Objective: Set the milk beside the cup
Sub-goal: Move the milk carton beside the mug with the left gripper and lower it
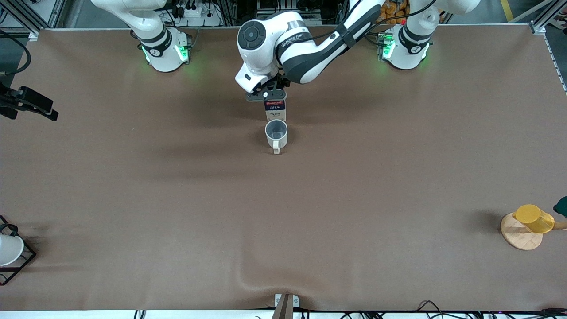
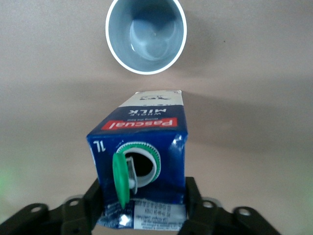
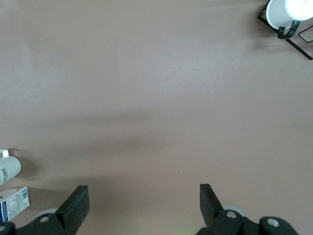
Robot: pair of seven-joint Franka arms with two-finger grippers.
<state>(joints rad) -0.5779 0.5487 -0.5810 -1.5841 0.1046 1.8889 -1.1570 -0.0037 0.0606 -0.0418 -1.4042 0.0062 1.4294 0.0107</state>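
The milk (image 1: 275, 113) is a dark-blue carton with a red label, upright, and its green cap is flipped open in the left wrist view (image 2: 139, 142). My left gripper (image 1: 273, 101) is opening around its upper part, one finger on each side (image 2: 142, 208). The carton is just beside the cup (image 1: 276, 134), farther from the front camera, with a small gap between them. I cannot tell whether its base touches the table. The cup (image 2: 146, 36) is cream-white, grey inside and upright, its handle toward the front camera. My right gripper (image 3: 142, 196) is open and empty, high over bare table.
A yellow cup (image 1: 533, 218) lies on a round wooden board (image 1: 518, 237) near the left arm's end. A white cup in a black wire rack (image 1: 9, 250) stands at the right arm's end. The brown cloth has a fold (image 1: 261, 283) at the near edge.
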